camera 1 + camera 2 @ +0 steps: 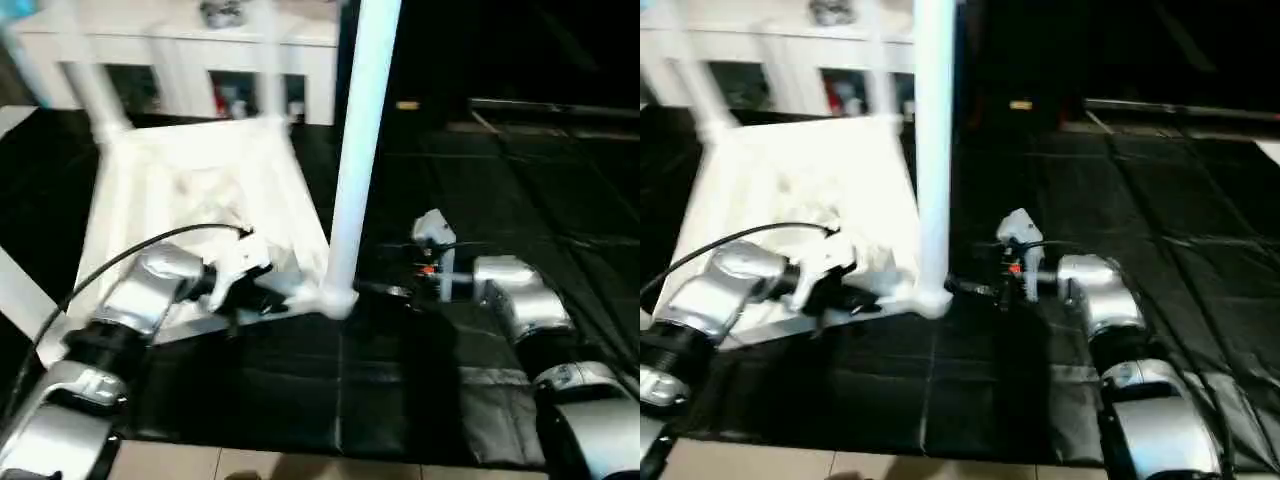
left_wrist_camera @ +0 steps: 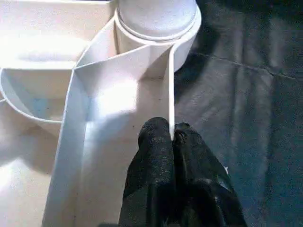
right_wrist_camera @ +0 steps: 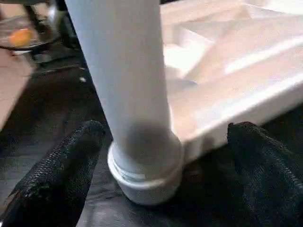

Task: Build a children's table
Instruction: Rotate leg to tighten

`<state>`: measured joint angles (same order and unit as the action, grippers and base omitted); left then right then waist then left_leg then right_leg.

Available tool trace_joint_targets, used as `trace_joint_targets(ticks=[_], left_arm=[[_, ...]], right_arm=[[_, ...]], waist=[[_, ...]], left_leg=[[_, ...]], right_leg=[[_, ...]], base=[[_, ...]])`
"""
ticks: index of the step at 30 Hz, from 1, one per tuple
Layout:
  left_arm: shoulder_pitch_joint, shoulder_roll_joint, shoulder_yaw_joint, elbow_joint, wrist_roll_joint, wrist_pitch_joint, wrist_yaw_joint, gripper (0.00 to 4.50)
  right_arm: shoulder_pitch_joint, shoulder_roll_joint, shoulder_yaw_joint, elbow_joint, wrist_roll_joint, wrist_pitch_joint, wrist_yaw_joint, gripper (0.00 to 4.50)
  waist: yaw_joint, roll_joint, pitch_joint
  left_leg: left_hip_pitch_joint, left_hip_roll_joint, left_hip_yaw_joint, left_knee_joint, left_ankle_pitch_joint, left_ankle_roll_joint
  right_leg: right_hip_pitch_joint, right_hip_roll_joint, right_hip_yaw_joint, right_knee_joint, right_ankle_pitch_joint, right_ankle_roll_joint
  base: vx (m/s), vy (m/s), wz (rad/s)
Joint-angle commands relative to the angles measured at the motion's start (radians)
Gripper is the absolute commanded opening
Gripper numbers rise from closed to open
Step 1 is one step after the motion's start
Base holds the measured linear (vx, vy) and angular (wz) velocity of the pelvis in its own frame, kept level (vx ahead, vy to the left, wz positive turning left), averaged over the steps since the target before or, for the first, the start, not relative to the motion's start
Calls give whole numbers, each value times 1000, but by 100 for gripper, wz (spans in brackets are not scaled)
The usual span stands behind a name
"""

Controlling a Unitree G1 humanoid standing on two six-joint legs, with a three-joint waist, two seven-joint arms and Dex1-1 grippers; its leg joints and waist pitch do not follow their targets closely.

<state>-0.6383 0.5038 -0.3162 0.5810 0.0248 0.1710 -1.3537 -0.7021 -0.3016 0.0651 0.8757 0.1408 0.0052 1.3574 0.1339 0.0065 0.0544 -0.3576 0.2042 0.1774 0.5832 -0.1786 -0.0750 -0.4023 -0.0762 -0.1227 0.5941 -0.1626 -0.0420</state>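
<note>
The children's table lies upside down on a black mat, its white ribbed top [image 1: 190, 190] facing up. One white leg [image 1: 358, 150] stands upright in the near right corner socket [image 3: 144, 182]. Another leg [image 1: 92, 95] rises from the far left corner. My left gripper [image 2: 171, 135] is shut on a thin upright rib of the top's rim [image 2: 169, 85], just beside that near socket. My right gripper [image 3: 161, 151] is open, with one black finger [image 3: 61, 165] on each side of the leg's base, apart from it.
A white cabinet [image 1: 180, 40] stands behind the table top. The black mat [image 1: 520, 180] spreads to the right and towards me, ending at a pale floor strip [image 1: 300, 468]. A cable [image 1: 110, 260] arcs over my left forearm.
</note>
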Motion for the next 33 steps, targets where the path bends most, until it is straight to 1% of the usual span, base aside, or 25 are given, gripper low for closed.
trace_joint_targets(ticks=[1,2,4,6,8,10,13,16,17,18,19,21,22,23,24,25,26,28,29,31,32,33], left_arm=[[-18,1,-54,-6,8,-31,-71,0],[-20,3,-57,-4,10,-35,-76,0],[-25,9,-65,-4,14,-47,-99,0],[-25,9,-66,-5,15,-49,-103,0],[-28,8,-69,-10,18,-50,-113,0],[-30,7,-70,-9,18,-51,-114,0],[-36,5,-68,1,20,-57,-108,0],[-38,8,-69,6,19,-61,-105,0],[-38,9,-68,7,19,-62,-105,0],[-38,10,-68,8,20,-62,-104,0],[-38,10,-67,9,20,-62,-104,0],[-39,8,-66,12,22,-61,-100,0],[-39,8,-66,12,23,-61,-100,0],[-38,6,-66,14,26,-59,-96,0],[-38,6,-66,14,26,-59,-96,0],[-38,4,-66,16,28,-55,-93,0],[-39,3,-66,17,29,-53,-90,0],[-40,-2,-64,20,30,-33,-79,0],[-42,-6,-61,24,32,-17,-66,0],[-53,-24,-46,40,35,29,-12,0],[-65,-48,-23,56,39,58,64,0],[-70,-66,-8,58,33,81,104,0]], right_arm=[[-26,-5,14,-10,16,4,72,447],[-28,-4,16,-8,17,7,84,420],[-42,4,26,10,18,28,129,412],[-46,6,28,15,18,31,137,407],[-60,16,35,38,16,42,160,376],[-66,18,37,47,16,43,167,367],[-78,21,43,65,14,42,181,333],[-86,24,45,77,16,45,194,314],[-89,25,44,81,16,48,201,301],[-91,26,43,84,15,50,204,301],[-92,27,43,85,15,50,206,283],[-92,31,42,89,17,50,212,269],[-92,31,42,88,17,50,212,269],[-86,35,41,83,22,53,212,256],[-86,35,41,83,23,53,212,238],[-83,39,38,82,27,53,209,238],[-82,41,36,83,31,52,208,235],[-75,45,32,77,37,52,203,215],[-69,50,28,72,42,48,194,209],[-48,68,4,57,59,56,140,207],[-24,85,-7,41,52,69,50,204],[-6,95,-7,28,36,71,-15,201]], waist=[[-5,9,-70],[-2,9,-70],[2,8,-70],[3,8,-71],[3,7,-71],[4,7,-70],[4,5,-72],[5,4,-73],[5,3,-72],[4,2,-72],[4,3,-72],[4,4,-71],[4,4,-71],[5,8,-73],[4,6,-72],[4,6,-73],[5,8,-73],[5,8,-74],[5,10,-74],[6,10,-73],[7,10,-69],[6,11,-68]], left_leg=[[13,43,-9,-64,-222,54],[13,43,-9,-64,-226,53],[14,43,-9,-64,-227,50],[13,43,-10,-65,-224,46],[13,44,-10,-65,-225,40],[15,44,-10,-65,-227,38],[12,44,-10,-64,-212,40],[11,44,-10,-63,-204,43],[11,43,-9,-62,-203,44],[11,43,-9,-62,-203,45],[11,43,-10,-62,-203,45],[12,43,-9,-62,-208,43],[12,44,-10,-63,-210,42],[13,44,-11,-63,-206,40],[12,44,-10,-63,-204,41],[12,44,-10,-62,-203,41],[13,45,-10,-62,-203,40],[13,45,-10,-62,-201,39],[14,44,-9,-62,-203,38],[16,44,-8,-62,-210,37],[21,45,-7,-63,-228,30],[17,43,-11,-65,-245,22]], right_leg=[[53,-83,64,-68,-272,-201],[53,-84,65,-69,-281,-198],[53,-85,65,-70,-291,-195],[54,-86,65,-69,-295,-193],[53,-86,65,-69,-300,-193],[52,-86,65,-69,-305,-192],[53,-86,66,-66,-288,-194],[54,-86,65,-66,-286,-194],[54,-86,65,-66,-289,-193],[54,-87,65,-66,-293,-191],[54,-86,65,-66,-300,-189],[53,-87,65,-68,-312,-184],[53,-87,65,-69,-317,-182],[53,-87,65,-67,-310,-183],[53,-86,65,-67,-299,-186],[53,-86,65,-66,-296,-187],[53,-85,65,-66,-289,-190],[53,-85,65,-64,-277,-195],[53,-84,65,-64,-270,-198],[50,-84,66,-66,-272,-198],[47,-83,66,-72,-297,-194],[53,-87,64,-73,-337,-186]], base=[[0,0,0],[0,0,0],[0,0,0],[0,0,0],[0,0,0],[0,0,0],[0,0,0],[0,0,0],[0,0,0],[0,0,0],[0,0,0],[0,0,0],[0,0,0],[0,0,0],[0,0,0],[0,0,0],[0,0,0],[0,0,0],[0,0,0],[0,0,0],[0,0,0],[0,0,0]])
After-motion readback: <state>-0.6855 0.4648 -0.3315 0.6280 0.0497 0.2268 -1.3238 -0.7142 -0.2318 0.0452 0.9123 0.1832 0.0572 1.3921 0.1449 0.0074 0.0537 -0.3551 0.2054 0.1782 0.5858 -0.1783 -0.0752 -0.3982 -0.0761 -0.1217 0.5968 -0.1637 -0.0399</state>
